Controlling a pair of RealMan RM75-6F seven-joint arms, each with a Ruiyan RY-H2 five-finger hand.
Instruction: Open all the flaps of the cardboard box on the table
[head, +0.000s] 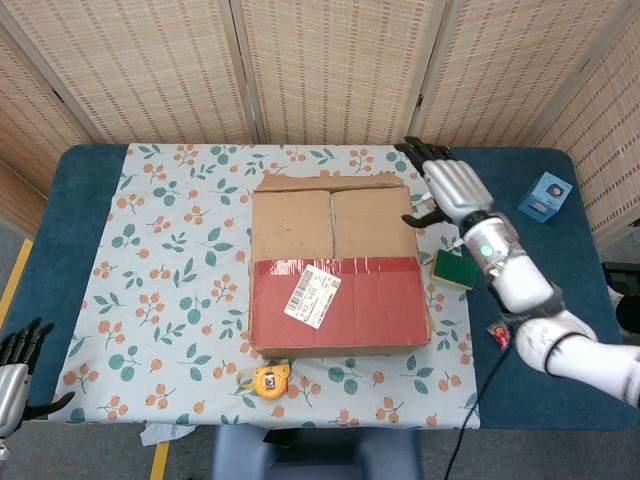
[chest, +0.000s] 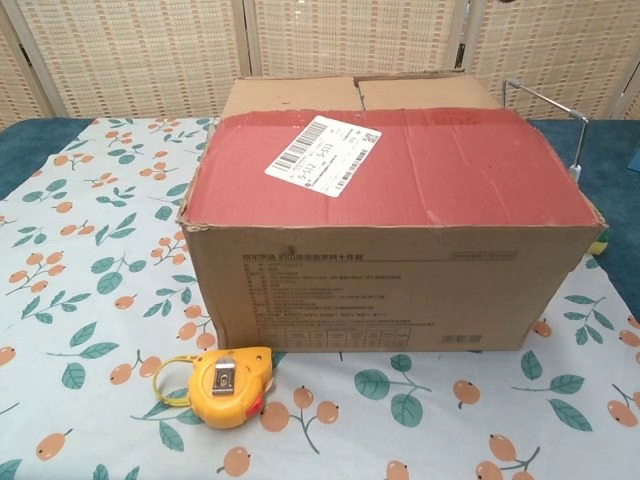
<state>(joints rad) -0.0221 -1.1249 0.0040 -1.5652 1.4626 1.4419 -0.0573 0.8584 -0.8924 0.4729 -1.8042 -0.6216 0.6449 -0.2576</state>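
The cardboard box (head: 338, 265) sits in the middle of the tabletop (head: 90, 200), on a floral cloth (head: 170, 260) that covers most of it. Its red front flap (head: 340, 300) lies flat over the near half of the top and carries a white shipping label (head: 312, 296). Behind it two plain brown inner flaps (head: 333, 224) lie closed side by side, meeting along a seam at the middle. At the box's far edge only a thin strip of the rear flap (head: 330, 181) shows in the head view; how it lies beyond that cannot be told.

The right hand (head: 450, 188) hovers just beside the box's far right corner, palm down, its fingers (head: 430, 155) spread and extended with nothing held; whether the thumb touches the box edge cannot be told. The left hand (head: 15, 375) hangs off the near left corner of the tabletop, fingers apart, holding nothing.

A yellow tape measure (chest: 228, 386) lies on the cloth just before the box's near side. A green sponge (head: 456, 269) lies beside the box's right side, under the right forearm. A small blue box (head: 545, 196) stands near the right edge of the tabletop, and a small red item (head: 499, 333) lies nearer the front on the right.
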